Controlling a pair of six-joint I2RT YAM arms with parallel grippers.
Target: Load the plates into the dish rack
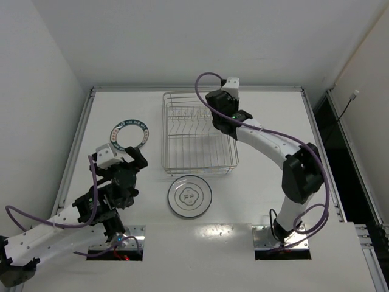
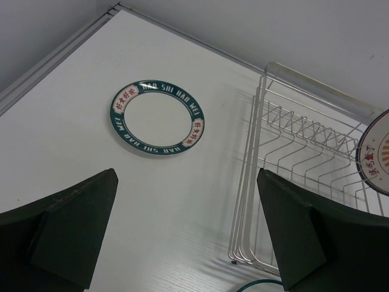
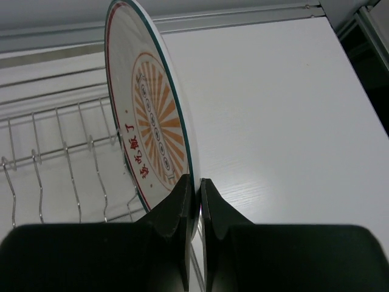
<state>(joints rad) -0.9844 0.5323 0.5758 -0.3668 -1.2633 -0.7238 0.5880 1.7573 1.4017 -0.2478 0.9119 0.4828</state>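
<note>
My right gripper (image 3: 197,181) is shut on the rim of the orange-patterned plate (image 3: 152,121) and holds it upright on edge over the right part of the silver wire dish rack (image 1: 165,131). The gripper (image 1: 226,121) hides the plate from above. The plate's edge also shows in the left wrist view (image 2: 377,155). The teal-rimmed plate (image 1: 129,135) lies flat left of the rack, ahead of my left gripper (image 1: 136,173). That gripper is open and empty (image 2: 187,176). The grey-ringed plate (image 1: 189,196) lies flat just in front of the rack.
The rack's upright prongs (image 3: 61,152) stand just left of the held plate. The rack's near left corner (image 2: 243,255) is close to my left gripper's right finger. A raised rim (image 1: 91,121) borders the table on the left, back and right.
</note>
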